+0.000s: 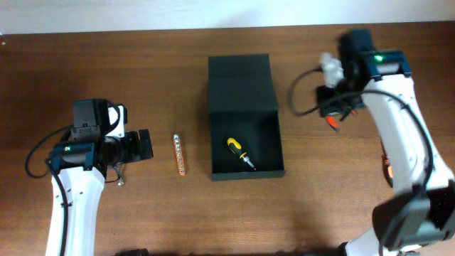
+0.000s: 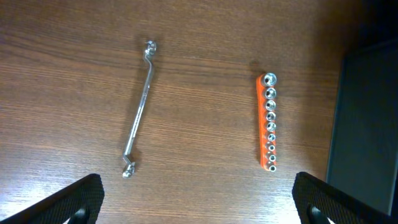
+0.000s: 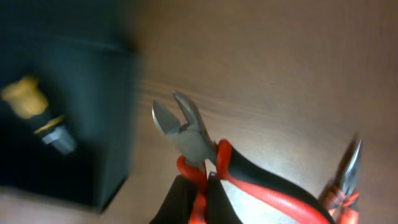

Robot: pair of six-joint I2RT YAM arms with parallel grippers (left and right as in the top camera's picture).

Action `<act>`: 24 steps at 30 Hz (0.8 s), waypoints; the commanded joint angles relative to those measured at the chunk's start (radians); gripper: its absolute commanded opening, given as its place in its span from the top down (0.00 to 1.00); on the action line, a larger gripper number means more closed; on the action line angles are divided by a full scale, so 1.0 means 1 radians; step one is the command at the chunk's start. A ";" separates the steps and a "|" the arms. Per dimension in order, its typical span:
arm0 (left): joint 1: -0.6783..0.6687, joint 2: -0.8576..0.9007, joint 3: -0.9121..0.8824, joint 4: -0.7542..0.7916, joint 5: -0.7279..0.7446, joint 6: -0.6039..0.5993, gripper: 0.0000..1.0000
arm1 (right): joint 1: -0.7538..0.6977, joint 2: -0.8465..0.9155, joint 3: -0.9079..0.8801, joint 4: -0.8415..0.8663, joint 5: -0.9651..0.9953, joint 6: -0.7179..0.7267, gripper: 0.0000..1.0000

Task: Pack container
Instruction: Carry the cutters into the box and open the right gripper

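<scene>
Cutters in the right gripper, open container off to its left.

Overhead: the container [image 1: 245, 167] sat mid-table, flap lid laid back on the far side, long axis running near to far, with a screwdriver [image 1: 240, 153] already inside. The right gripper [image 1: 334, 108] hung just beside the box's right wall, closed on red-handled cutters [image 1: 330, 122], and looked the nearer arm. The left gripper [image 1: 146, 144] was further out, beyond a socket rail [image 1: 180, 154].

Left wrist: the left gripper [image 2: 199, 204] was spread wide and held nothing. A wrench [image 2: 140, 109] and the socket rail [image 2: 268, 121] lay below it, with the container [image 2: 367, 124] at the right edge.

Right wrist: the right gripper [image 3: 199, 194] clamped the cutters [image 3: 193, 140] by the handles, beak pointing away. The container [image 3: 68, 124] lay to the left, so the drop probably called for a leftward carry over its wall. Spare pliers [image 3: 345, 180] lay on the right.
</scene>
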 commanded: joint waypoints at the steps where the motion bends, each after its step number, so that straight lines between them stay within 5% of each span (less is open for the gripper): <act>1: 0.005 -0.002 0.011 0.014 0.011 -0.009 0.01 | 0.192 -0.035 0.088 -0.051 -0.016 -0.286 0.96; 8: 0.005 -0.002 0.011 0.020 0.010 -0.002 0.01 | 0.419 0.023 0.040 -0.045 -0.035 -0.465 0.96; 20: 0.005 -0.002 0.011 0.017 0.011 0.001 0.01 | 0.450 0.249 -0.120 0.139 -0.148 -0.448 0.95; 22: 0.005 -0.002 0.011 0.016 0.011 0.001 0.01 | 0.449 0.275 -0.125 0.146 -0.148 -0.446 0.79; 24: 0.005 -0.002 0.011 0.015 0.011 0.001 0.01 | 0.449 0.294 -0.125 0.145 -0.147 -0.446 0.50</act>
